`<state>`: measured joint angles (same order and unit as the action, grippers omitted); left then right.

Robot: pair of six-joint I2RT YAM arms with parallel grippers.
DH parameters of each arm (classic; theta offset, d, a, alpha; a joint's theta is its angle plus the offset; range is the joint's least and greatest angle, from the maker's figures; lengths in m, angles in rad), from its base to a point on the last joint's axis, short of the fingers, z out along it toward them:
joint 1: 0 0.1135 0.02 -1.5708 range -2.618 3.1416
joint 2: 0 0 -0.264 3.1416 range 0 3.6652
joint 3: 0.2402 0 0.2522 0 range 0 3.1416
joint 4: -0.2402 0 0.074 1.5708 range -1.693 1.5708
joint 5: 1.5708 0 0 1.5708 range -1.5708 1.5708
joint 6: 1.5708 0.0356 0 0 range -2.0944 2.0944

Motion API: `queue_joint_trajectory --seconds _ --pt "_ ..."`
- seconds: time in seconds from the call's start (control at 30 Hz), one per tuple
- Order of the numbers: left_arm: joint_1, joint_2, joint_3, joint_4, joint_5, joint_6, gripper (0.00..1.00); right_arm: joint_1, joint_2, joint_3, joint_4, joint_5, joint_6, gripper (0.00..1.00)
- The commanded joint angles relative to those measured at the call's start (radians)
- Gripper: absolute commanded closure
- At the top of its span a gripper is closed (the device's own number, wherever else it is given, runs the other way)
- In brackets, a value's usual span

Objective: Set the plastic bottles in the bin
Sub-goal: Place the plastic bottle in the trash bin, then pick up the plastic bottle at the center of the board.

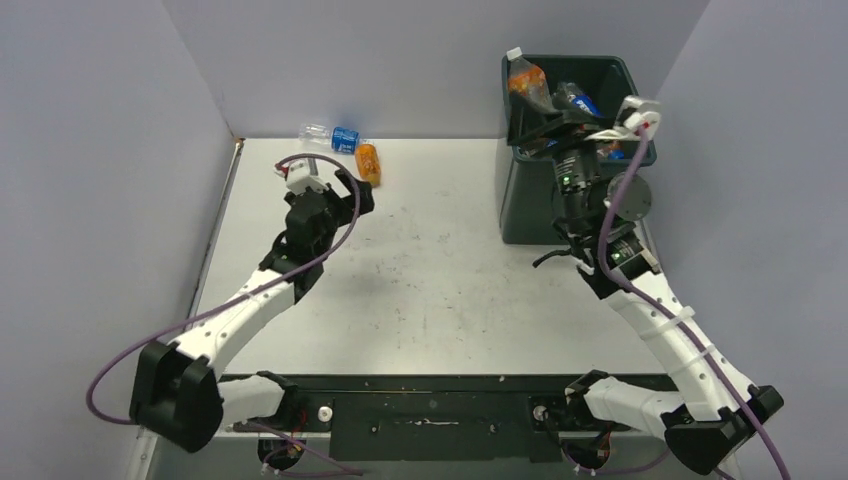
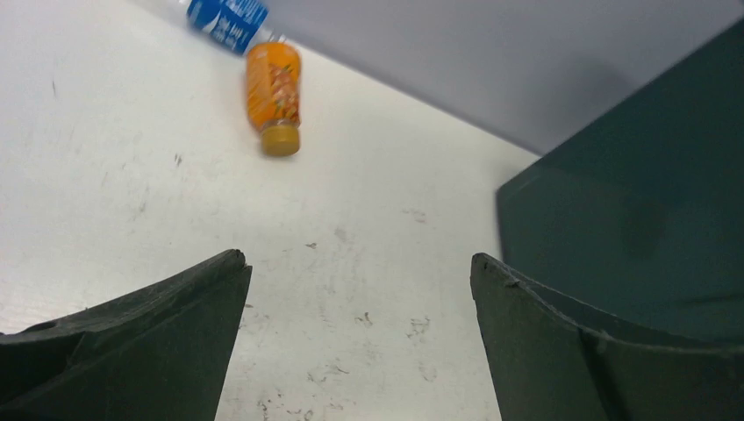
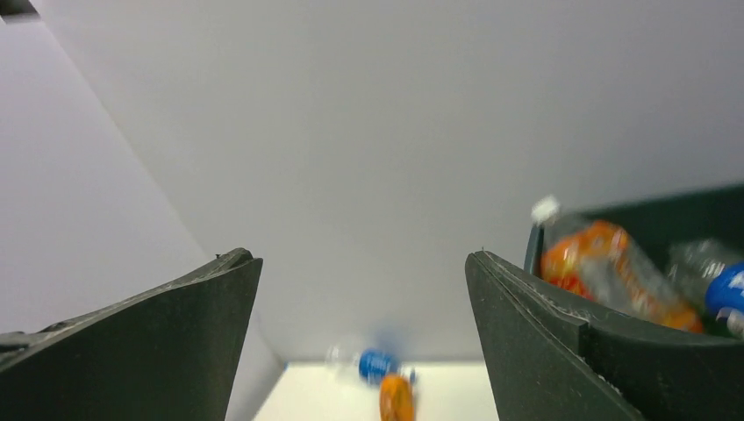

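Left gripper [image 2: 358, 257] hangs well above the white table [image 2: 132, 193]. It is wide open, with nothing in it. It faces an orange bottle [image 2: 274, 88] lying by the back wall, next to a clear bottle with a blue label [image 1: 330, 135]. Right gripper [image 3: 361, 255] is up above the dark green bin [image 1: 520, 205], open too and empty. Many bottles [image 1: 527, 82] are piled in the bin already. Only those two on the table look left to pick up, so the job seems nearly done.
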<state>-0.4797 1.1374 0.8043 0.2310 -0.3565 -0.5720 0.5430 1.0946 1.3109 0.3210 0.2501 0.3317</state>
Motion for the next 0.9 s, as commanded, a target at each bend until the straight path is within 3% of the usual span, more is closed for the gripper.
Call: queue_joint_trajectory --seconds 0.0,0.13,0.4,0.67,0.87 --pt "0.051 0.26 0.168 -0.092 0.078 -0.145 0.04 0.012 0.044 -0.173 -0.035 -0.161 0.17 0.1" --pt "0.09 0.51 0.414 -0.279 0.037 0.002 0.04 0.072 0.011 -0.335 -0.029 -0.21 0.236 0.1" --pt "0.129 0.865 0.797 -0.463 -0.027 0.127 0.04 0.264 -0.076 -0.521 -0.151 -0.083 0.164 0.1" --pt "0.179 1.058 1.0 -0.484 0.007 0.125 0.04 0.279 -0.215 -0.639 -0.189 -0.068 0.162 0.1" --pt "0.182 1.175 1.155 -0.488 0.021 0.17 0.04 0.285 -0.234 -0.682 -0.197 -0.059 0.166 0.1"
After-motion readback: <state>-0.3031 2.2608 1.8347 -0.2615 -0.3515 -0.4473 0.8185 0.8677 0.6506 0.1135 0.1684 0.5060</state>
